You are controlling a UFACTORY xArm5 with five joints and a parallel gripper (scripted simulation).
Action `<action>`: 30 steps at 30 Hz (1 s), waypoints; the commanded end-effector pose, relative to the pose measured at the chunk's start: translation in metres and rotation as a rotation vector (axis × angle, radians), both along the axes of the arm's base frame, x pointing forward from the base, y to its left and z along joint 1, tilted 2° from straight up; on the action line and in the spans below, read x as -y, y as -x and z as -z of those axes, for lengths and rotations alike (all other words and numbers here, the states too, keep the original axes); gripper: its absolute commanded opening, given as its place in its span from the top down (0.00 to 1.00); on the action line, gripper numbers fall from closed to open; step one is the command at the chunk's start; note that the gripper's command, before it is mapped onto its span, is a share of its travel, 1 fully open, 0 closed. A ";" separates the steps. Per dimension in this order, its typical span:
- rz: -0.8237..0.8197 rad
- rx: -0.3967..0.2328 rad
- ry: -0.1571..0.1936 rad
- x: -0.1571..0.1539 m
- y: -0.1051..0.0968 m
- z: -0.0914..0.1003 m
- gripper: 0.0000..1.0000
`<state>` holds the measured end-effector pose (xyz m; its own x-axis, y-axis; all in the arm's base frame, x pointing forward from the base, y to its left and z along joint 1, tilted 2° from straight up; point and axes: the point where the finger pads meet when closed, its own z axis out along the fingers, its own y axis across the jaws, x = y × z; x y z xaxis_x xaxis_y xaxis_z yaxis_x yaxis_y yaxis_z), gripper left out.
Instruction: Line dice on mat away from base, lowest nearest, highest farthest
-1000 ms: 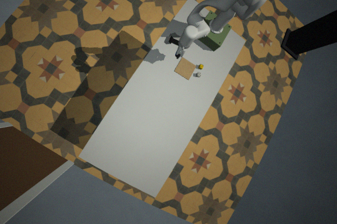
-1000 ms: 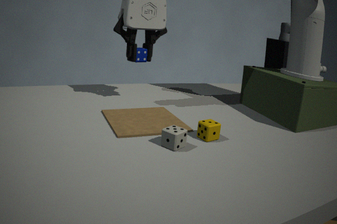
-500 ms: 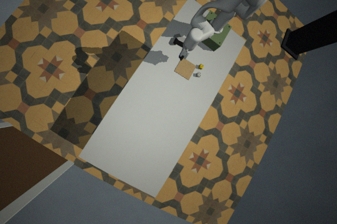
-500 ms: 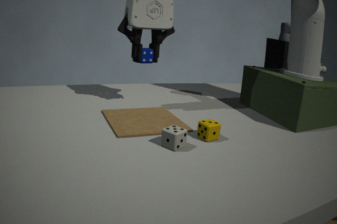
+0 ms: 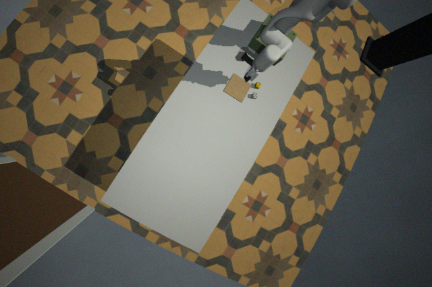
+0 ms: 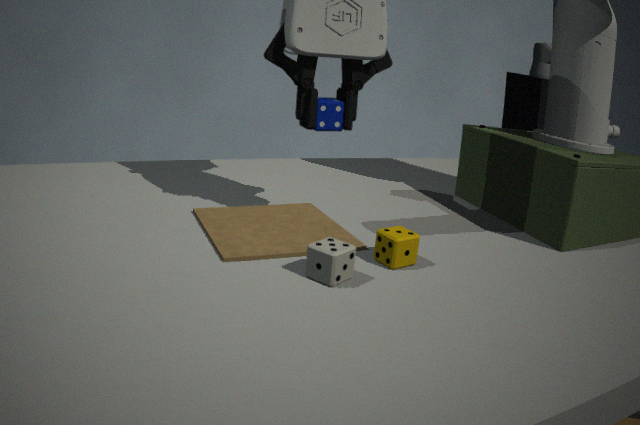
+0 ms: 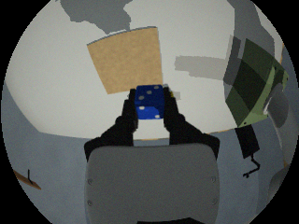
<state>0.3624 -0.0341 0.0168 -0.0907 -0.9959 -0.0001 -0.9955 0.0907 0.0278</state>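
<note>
gripper (image 6: 327,115) clamped on level blue die (image 6: 329,114), four-face outward, seemingly above mat (image 6: 268,229)

Bare test room – grey table (image 5: 167,172) mid-frame, patterned tile floor (image 5: 63,77) around, plain blue-grey walls (image 6: 129,48), arm on green pedestal (image 6: 594,203) – right.
</note>
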 end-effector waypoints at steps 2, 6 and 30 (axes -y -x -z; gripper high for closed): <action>0.002 0.004 0.000 -0.001 -0.001 -0.001 0.73; 0.002 0.004 0.000 -0.001 -0.001 -0.001 0.73; 0.003 0.001 0.000 -0.002 0.000 0.067 0.73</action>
<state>0.3597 -0.0322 -0.0377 -0.0936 -0.9956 0.0002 -0.9951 0.0935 0.0307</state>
